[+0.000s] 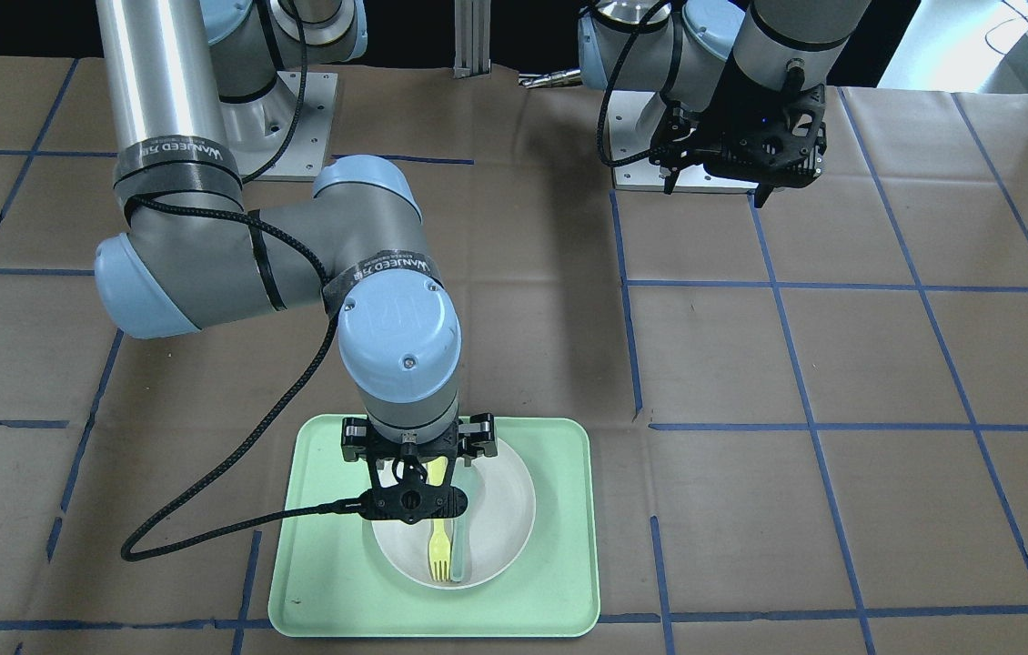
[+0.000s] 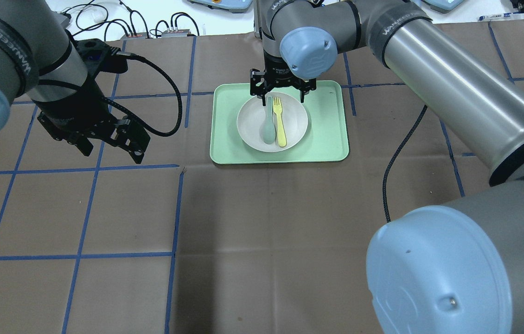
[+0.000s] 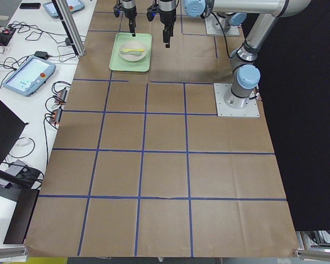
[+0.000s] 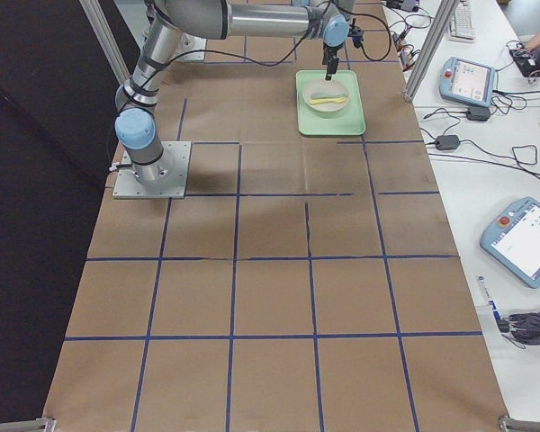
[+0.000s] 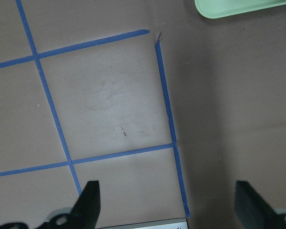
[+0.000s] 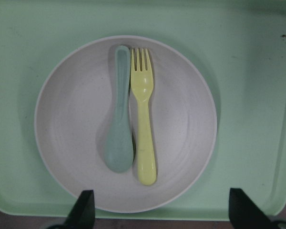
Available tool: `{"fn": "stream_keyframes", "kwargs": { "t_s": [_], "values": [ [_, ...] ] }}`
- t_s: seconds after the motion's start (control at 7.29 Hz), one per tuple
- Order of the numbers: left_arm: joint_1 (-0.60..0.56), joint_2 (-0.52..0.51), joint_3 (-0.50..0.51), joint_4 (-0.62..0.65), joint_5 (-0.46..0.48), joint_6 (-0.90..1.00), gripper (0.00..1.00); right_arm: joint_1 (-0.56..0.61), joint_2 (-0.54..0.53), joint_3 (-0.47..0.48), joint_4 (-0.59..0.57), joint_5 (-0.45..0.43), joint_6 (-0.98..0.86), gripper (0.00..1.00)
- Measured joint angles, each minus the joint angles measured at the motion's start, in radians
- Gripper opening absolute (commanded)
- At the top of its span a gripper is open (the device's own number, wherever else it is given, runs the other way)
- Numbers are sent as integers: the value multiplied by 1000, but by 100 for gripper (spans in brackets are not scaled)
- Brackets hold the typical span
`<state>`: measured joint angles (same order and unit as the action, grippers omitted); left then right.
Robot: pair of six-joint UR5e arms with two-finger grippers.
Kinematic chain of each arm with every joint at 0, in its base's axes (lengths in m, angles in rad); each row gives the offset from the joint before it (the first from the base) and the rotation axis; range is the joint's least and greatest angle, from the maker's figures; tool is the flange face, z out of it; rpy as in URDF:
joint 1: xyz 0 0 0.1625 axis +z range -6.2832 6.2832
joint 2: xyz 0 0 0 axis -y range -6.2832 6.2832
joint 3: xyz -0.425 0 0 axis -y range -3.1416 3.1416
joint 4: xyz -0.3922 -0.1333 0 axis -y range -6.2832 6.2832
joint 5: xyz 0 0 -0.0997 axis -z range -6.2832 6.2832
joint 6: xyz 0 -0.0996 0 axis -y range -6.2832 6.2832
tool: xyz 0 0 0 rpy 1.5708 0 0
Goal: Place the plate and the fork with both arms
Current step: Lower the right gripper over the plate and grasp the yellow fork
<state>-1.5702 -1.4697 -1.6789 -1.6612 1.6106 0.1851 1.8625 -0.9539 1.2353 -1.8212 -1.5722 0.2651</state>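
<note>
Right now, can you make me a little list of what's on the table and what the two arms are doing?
tray: mint green, on the table
plate: off-white, round, on the tray
fork: yellow, in the plate, beside the spoon
spoon: grey-green, in the plate, bowl pointing opposite to the fork's tines
right arm: above the plate, jaws open, empty
left arm: away from the tray, jaws open, empty

Lighting bright, even, diffuse, from overhead. Shadows soft: the worktop (image 5: 109, 105) darkens toward 3 o'clock in the left wrist view; a broad dim patch lies under the right arm (image 2: 452, 83) in the overhead view. Glare streaks run along that arm's silver tube. The plate (image 6: 181, 143) is sharp; fingertips (image 6: 86, 210) of the right gripper (image 6: 163, 212) at 6 o'clock are blurred.
</note>
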Motion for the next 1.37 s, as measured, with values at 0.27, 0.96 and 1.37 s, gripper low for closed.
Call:
{"fn": "stream_keyframes", "kwargs": {
  "t_s": [0.27,0.96,1.37],
  "values": [
    [-2,0,-10,0,-6,-2,100,-2,20,41,-58,-3,6,82],
    [-4,-6,-8,-2,-38,-16,100,-2,77,40,-69,7,7,38],
    [-3,-2,-11,-1,-55,-28,97,-2,85,35,-68,7,6,40]
  ]
}}
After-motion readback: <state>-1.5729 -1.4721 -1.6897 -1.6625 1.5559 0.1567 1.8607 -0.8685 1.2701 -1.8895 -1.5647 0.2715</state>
